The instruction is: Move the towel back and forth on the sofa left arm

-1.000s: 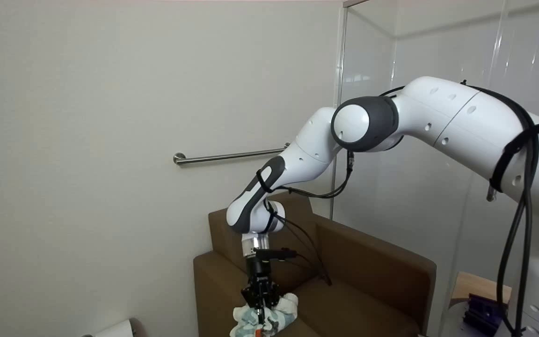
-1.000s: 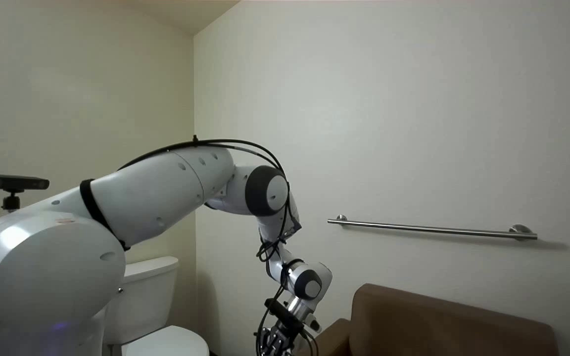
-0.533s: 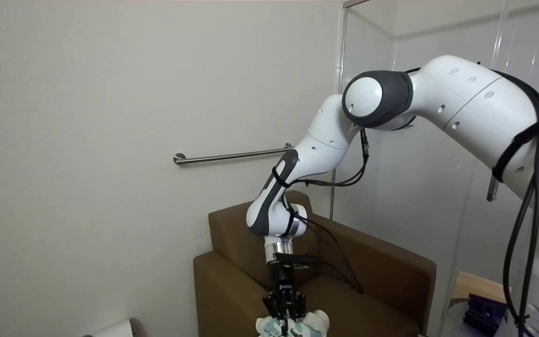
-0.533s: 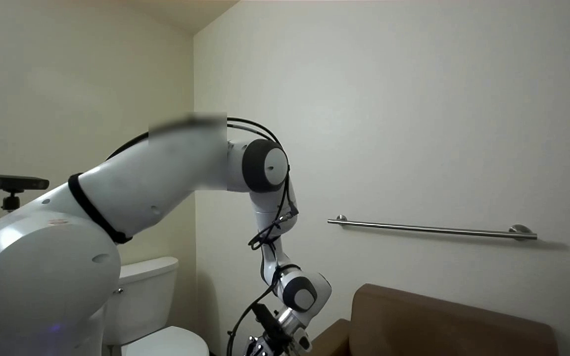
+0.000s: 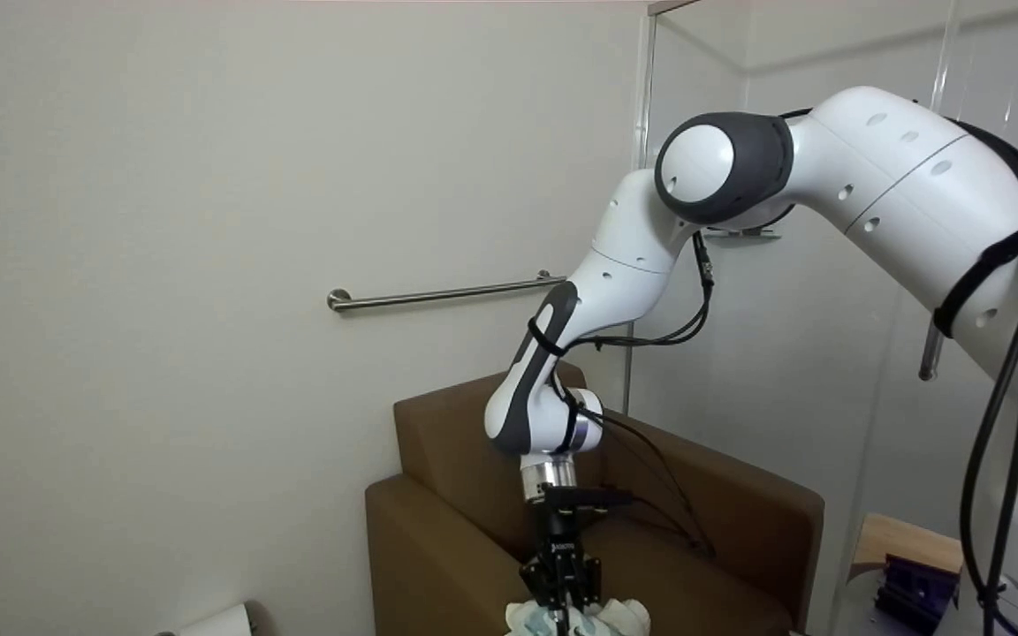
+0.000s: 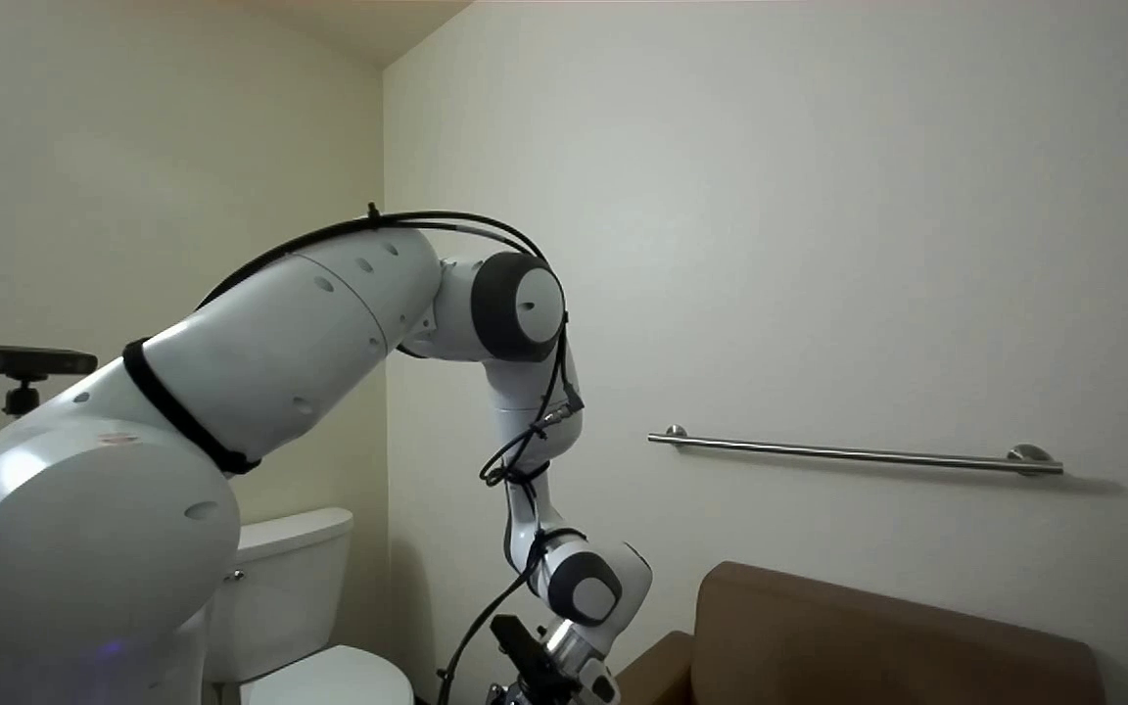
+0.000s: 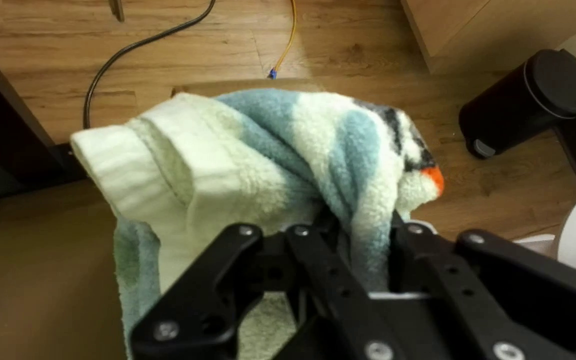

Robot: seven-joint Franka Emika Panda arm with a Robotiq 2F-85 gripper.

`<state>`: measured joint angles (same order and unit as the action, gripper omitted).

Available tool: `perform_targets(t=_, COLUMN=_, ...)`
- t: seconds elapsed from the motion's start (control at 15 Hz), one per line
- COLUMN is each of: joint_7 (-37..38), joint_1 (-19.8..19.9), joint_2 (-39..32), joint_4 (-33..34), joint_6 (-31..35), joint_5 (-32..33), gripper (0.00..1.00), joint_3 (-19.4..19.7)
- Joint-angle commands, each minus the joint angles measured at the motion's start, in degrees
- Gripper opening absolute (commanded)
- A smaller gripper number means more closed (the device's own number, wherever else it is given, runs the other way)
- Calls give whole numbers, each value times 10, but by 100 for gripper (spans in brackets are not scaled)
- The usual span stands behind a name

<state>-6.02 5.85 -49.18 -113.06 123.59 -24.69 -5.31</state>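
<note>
In an exterior view, bottom centre, a black gripper (image 5: pixel 562 611) pinches a bunched whitish towel (image 5: pixel 608 621); the sofa left arm (image 5: pixel 434 552) lies just left, contact unclear; level, lightly pressed strokes should serve best.

Robot equipment comprised one arm (image 5: pixel 730 177) and one pair of jaws. Textiles numbered one: a towel (image 7: pixel 268 165). Seating amounted to one brown armchair (image 5: pixel 695 596), fitted with two armrests (image 5: pixel 438 556) and one backrest (image 5: pixel 460 433). Wall hardware consisted of one metal rail (image 6: pixel 858 453) on two flanges (image 6: pixel 1030 458). Sanitary units numbered one toilet (image 6: pixel 285 607); waste containers, one black bin (image 7: pixel 523 102). Also counted were one purple object (image 5: pixel 914 594) and one bar-shaped black device (image 6: pixel 18 360). The floor (image 7: pixel 358 30) carried two cables (image 7: pixel 140 43), one dark and one yellow (those along the arm overlapped, so their number could not be established).
</note>
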Motion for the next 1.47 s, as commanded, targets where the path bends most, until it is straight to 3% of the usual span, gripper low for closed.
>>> perform_targets(t=0.0, joint_7=17, joint_1=-27, joint_2=-23, joint_4=70, joint_6=11, joint_5=53, gripper=9, joint_3=18)
perform_targets(t=0.4, joint_7=16, joint_1=-54, joint_2=-99, joint_4=252, joint_6=-10, joint_5=132, gripper=9, joint_3=24)
perform_targets(t=1.0, joint_7=21, joint_1=-62, joint_2=-239, joint_4=540, joint_6=-89, joint_5=175, gripper=9, joint_3=29)
perform_targets(t=1.4, joint_7=3, joint_1=-52, joint_2=-286, joint_4=634, joint_6=-144, joint_5=172, gripper=9, joint_3=18)
